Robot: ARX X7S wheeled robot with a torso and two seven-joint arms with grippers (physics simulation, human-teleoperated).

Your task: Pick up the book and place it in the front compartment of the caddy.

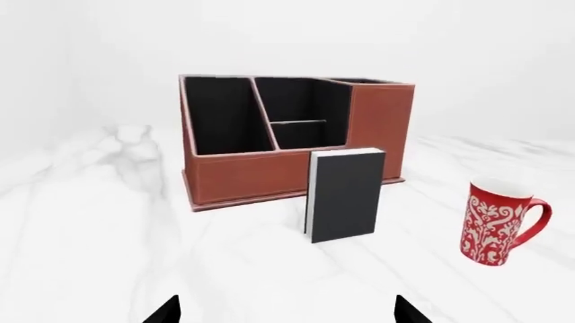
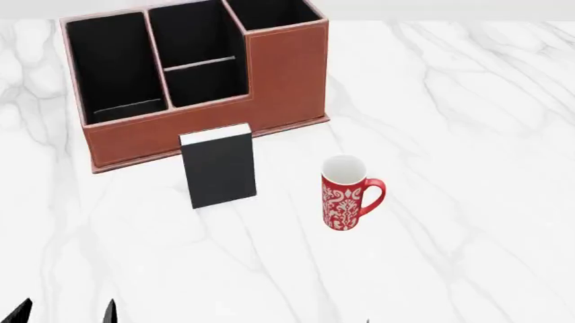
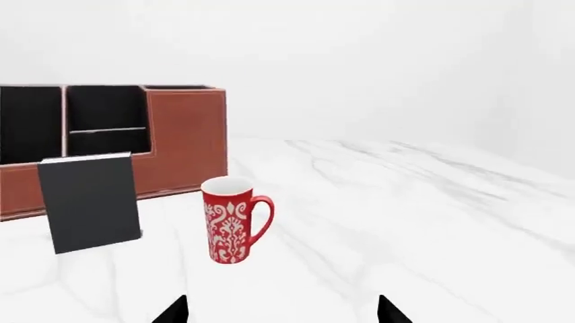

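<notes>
The book stands upright on the marble table just in front of the caddy, black cover facing me, white page edges on top. It also shows in the left wrist view, book, and the right wrist view, book. The caddy's middle section is split by a low cross divider; the front compartment is the nearer part and holds nothing visible. My left gripper is open and well short of the book; its tips show low in the head view, left gripper. My right gripper is open, short of the mug.
A red-and-white patterned mug stands right of the book, handle to the right; it appears again as the mug and the mug. The white marble table stretches to the right and towards me.
</notes>
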